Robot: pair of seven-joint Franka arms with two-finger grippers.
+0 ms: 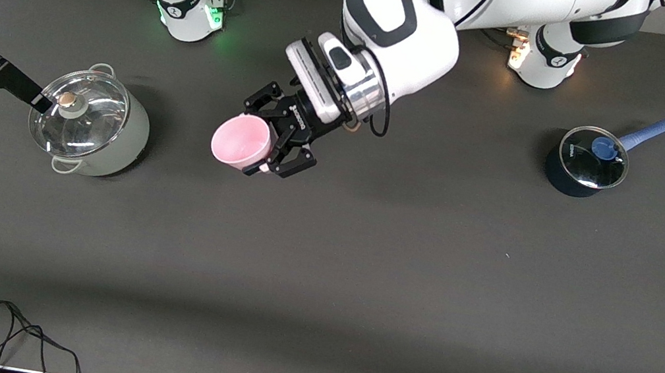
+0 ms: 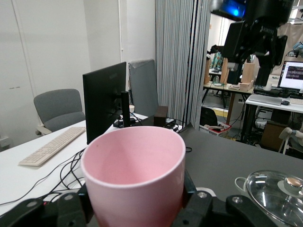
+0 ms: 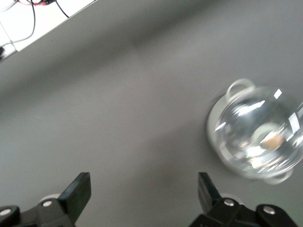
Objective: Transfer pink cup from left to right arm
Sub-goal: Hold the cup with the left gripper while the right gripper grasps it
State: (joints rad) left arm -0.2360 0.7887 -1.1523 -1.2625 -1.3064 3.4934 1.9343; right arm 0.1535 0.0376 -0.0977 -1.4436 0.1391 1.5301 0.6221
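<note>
Left gripper (image 1: 282, 140) clamped on pink cup (image 1: 239, 140), held aloft mid-table, tilted.
Right gripper (image 3: 142, 196), open above lidded pot (image 1: 90, 123), should be brought to the cup's free rim.

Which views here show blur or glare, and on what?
Right wrist view: the lidded off-white pot is smeared by motion blur, with glare streaks on its glass lid. Front view: sharp; lid reflections on the blue saucepan; soft shadows. Left wrist view: the pink cup is crisp, its background mildly soft.
</note>
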